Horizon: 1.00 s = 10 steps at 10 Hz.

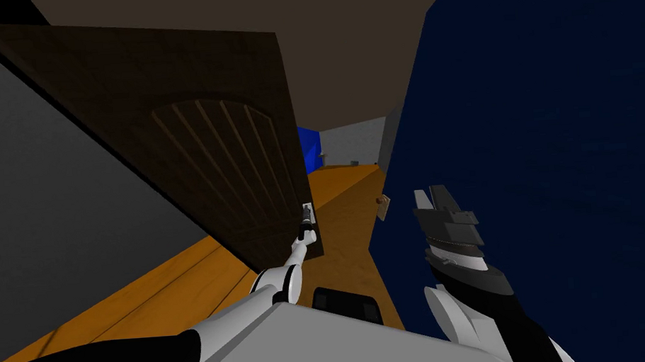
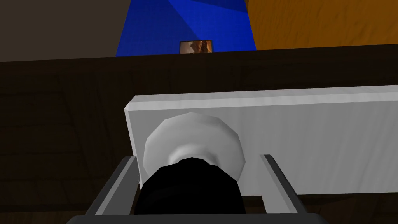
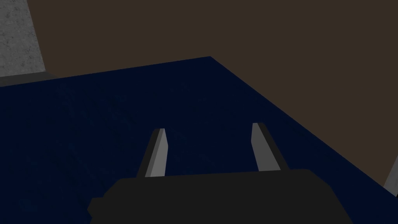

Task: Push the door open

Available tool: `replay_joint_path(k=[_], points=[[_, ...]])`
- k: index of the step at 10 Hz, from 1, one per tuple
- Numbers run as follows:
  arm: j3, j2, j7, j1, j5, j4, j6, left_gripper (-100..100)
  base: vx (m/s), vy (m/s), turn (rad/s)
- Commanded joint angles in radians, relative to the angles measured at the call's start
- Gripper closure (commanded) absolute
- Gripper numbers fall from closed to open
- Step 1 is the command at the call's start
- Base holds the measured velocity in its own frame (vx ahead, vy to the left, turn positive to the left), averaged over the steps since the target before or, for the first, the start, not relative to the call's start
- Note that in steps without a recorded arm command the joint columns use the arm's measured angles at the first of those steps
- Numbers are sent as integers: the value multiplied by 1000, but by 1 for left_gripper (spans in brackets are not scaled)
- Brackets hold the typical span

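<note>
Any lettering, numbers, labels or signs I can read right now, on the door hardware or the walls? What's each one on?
No readable text.
Dark door: no lettering.
Grey plate and knob: blank, no brand or number.
Small framed picture on the blue wall: brownish image, too small to show any text.
Small tan fitting on the dark blue wall: too small to read.

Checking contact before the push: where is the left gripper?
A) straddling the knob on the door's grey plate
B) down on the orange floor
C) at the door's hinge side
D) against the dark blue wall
A: the left wrist view shows the left gripper open, a finger either side of the knob on the light grey plate of the dark door.
</note>
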Motion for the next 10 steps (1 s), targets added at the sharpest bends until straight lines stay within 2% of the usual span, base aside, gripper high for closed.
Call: replay_joint_path(k=[1,5,6,7,8,9,10], points=[[1,1,0,2,0,2,1,100,-36,-15,-1],[1,1,0,2,0,2,1,100,-14,-4,-1],[24,24,-22,-1,11,4,0,100,107,31,68],[24,24,-22,-1,11,27,0,100,142,21,23],[40,32,-37,-5,18,4,-3,100,176,8,72],[40,32,-37,-5,18,4,-3,100,148,10,18],[59,35,-54,-9,26,4,-5,100,157,31,76]])
